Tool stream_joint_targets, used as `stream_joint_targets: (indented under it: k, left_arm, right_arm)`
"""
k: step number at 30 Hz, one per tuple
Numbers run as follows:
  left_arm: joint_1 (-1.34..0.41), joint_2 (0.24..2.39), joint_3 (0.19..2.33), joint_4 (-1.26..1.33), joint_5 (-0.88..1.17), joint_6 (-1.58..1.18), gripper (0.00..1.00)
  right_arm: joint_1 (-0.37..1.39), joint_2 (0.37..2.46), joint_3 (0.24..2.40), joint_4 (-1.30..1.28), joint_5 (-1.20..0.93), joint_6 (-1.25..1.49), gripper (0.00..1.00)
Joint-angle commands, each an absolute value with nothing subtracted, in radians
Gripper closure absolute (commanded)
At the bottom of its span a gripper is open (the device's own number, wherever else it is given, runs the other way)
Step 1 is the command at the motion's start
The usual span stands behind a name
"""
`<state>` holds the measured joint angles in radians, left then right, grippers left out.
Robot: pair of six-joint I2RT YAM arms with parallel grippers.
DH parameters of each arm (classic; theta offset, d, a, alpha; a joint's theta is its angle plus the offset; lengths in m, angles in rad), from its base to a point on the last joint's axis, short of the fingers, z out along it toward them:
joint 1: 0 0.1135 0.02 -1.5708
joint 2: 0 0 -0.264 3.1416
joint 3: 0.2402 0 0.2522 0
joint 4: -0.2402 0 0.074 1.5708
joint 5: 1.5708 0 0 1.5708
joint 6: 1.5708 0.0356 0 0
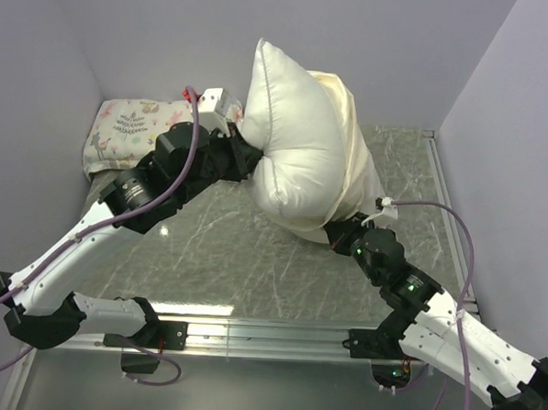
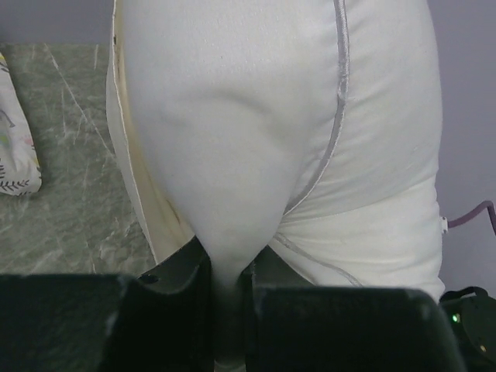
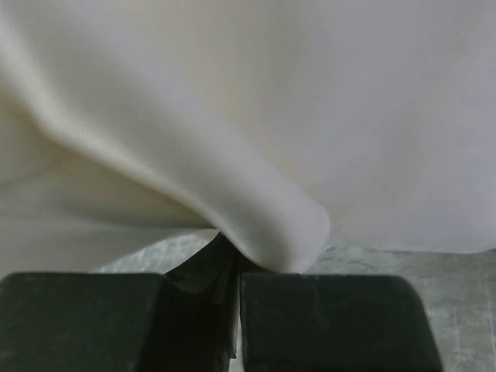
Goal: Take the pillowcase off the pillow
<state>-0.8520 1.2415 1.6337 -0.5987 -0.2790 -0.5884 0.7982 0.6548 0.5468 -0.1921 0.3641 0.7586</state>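
Observation:
The plump white pillow (image 1: pixel 291 142) is held up on end above the middle of the table. The cream pillowcase (image 1: pixel 357 168) hangs behind it and to its right, still wrapping its lower right part. My left gripper (image 1: pixel 242 159) is shut on a pinch of the pillow's left side; in the left wrist view the gripper (image 2: pixel 229 310) squeezes a white bulge of the pillow (image 2: pixel 232 139), with cream case (image 2: pixel 143 194) at its edge. My right gripper (image 1: pixel 340 231) is shut on the case's lower edge; in the right wrist view the gripper (image 3: pixel 235 310) clamps thin cream pillowcase (image 3: pixel 263 209).
A small floral animal-print pillow (image 1: pixel 131 129) lies at the back left against the wall, and also shows in the left wrist view (image 2: pixel 17 155). Purple walls enclose the marbled table (image 1: pixel 226 248) on three sides. A metal rail (image 1: pixel 267 338) runs along the near edge.

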Motion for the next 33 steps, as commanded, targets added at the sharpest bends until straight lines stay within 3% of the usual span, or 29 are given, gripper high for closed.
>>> stream_joint_targets:
  k: [1,7,15,25,28,29,30,33]
  left_arm:
    - [-0.835,1.094,1.61,-0.472,-0.371,-0.604,1.0]
    - [-0.744,0.954,1.407,-0.517,-0.364,-0.664,1.0]
    - [-0.585,0.874,1.128,-0.549,-0.312,-0.718,1.0]
    - [-0.37,0.83,0.738,-0.402,-0.114,-0.802,0.98]
    - [-0.347,0.828,0.694,-0.393,-0.115,-0.83,0.78]
    - [-0.335,0.825,0.69,-0.396,-0.115,-0.833,0.61]
    - [-0.331,0.822,0.69,-0.399,-0.117,-0.833,0.53]
    - [-0.328,0.812,0.716,-0.425,-0.121,-0.815,0.34]
  right_arm:
    - [0.692,0.716,0.473,-0.235,0.355,0.755,1.0]
    - [0.462,0.797,0.414,-0.141,0.163,0.741,1.0]
    - [0.443,0.847,0.419,-0.084,0.094,0.765,1.0]
    - [0.446,0.735,0.399,-0.098,0.084,0.73,1.0]
    - [0.448,0.707,0.408,-0.106,0.064,0.715,1.0]
    - [0.448,0.704,0.411,-0.106,0.06,0.71,1.0]
    - [0.456,0.706,0.417,-0.109,0.054,0.704,1.0]
    - [0.466,0.724,0.414,-0.086,0.041,0.701,1.0]
